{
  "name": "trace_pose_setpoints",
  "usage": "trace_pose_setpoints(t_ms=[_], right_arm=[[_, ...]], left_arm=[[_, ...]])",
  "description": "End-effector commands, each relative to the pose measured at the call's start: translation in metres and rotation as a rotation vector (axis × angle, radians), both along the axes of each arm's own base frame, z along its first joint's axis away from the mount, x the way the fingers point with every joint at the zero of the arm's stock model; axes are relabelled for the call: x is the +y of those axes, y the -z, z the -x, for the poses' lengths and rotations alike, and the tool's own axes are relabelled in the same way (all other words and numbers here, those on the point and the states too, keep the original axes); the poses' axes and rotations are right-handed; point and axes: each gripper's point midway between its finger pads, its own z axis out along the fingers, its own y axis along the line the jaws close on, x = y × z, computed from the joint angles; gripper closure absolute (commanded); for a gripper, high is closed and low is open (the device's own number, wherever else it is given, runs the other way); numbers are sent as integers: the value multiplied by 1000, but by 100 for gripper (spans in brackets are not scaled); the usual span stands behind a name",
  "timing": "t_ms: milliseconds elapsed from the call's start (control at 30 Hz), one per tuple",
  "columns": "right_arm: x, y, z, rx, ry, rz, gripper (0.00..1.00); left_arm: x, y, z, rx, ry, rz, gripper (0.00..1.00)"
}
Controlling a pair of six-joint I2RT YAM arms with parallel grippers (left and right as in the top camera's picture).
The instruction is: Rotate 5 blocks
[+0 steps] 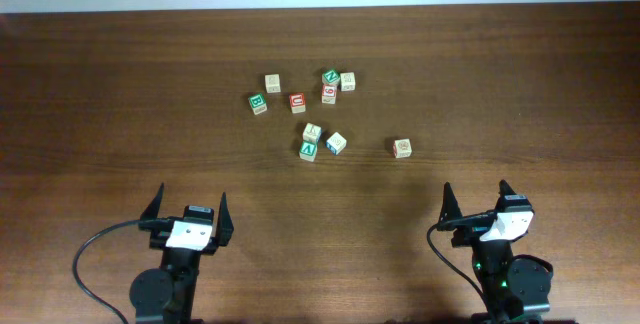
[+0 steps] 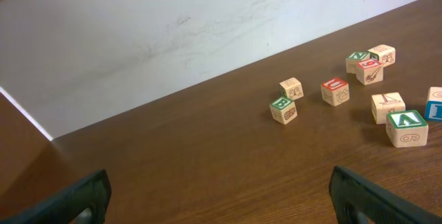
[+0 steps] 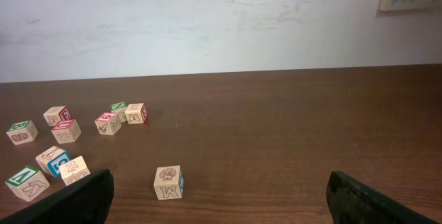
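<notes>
Among the blocks (image 1: pixel 297 102) sit the "B" cube (image 1: pixel 258 103) and "6" cube (image 1: pixel 328 94).

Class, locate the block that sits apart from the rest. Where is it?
In the overhead view the lone block lies right of the main cluster, ahead and slightly left of the right gripper.
</notes>
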Motion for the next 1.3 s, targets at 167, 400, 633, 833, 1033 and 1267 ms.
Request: trace_pose_setpoints(t_ms=[167, 400, 633, 833, 1033, 1267], right_arm=[[-3, 3, 0, 4, 12, -2, 2], [-3, 3, 0, 3, 12, -2, 2], [-4, -1, -1, -14, 23, -2, 2], [-4, -1, -1, -16, 20, -3, 2], [-2, -8, 0, -38, 7, -5, 2], [1, -26, 2, -73, -11, -7, 2]], left_arm=[[2, 2, 0, -1, -10, -15, 1], [2, 2, 0, -1, -10, -15, 1], [2, 2, 0, -1, -9, -15, 1], [-8, -1, 1, -12, 47, -12, 1], [-7, -1, 0, -10, 42, -1, 1], [-7, -13, 2, -31, 40, 29, 1]])
